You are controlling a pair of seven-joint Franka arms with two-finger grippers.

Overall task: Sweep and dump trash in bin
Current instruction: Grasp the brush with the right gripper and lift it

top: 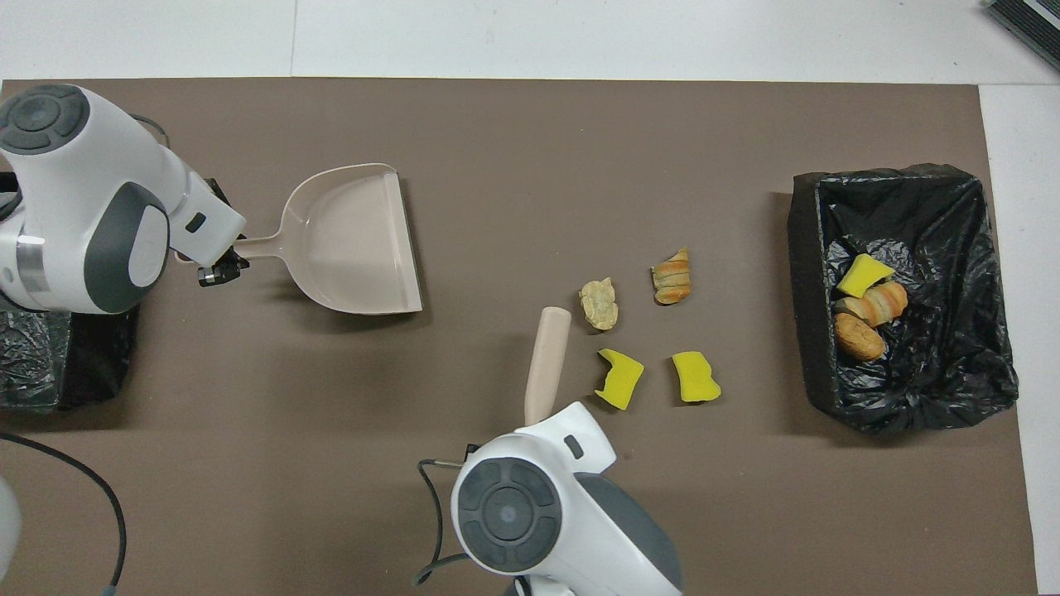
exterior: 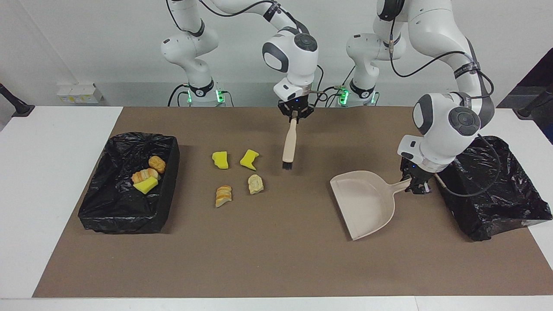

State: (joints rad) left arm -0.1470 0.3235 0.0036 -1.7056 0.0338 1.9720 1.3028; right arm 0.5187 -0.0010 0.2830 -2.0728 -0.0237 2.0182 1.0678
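Observation:
My right gripper (exterior: 294, 113) is shut on the handle end of the beige brush (exterior: 288, 144), which hangs tilted with its dark bristles down beside a yellow foam chunk (exterior: 249, 159). The loose trash lies on the brown mat: another yellow chunk (exterior: 220, 159) and two tan bread-like pieces (exterior: 255, 184) (exterior: 223, 195). My left gripper (exterior: 414, 185) is shut on the handle of the beige dustpan (exterior: 363, 203), whose mouth faces the trash. The black-lined bin (exterior: 129, 220) at the right arm's end holds three more pieces (exterior: 147, 175). From overhead the brush (top: 546, 360) points at the trash (top: 598, 303).
A second black-lined bin (exterior: 497, 207) stands at the left arm's end, close beside the left wrist. The brown mat (exterior: 276, 259) covers most of the table, with white table edge around it. A cable loops off the left wrist over that bin.

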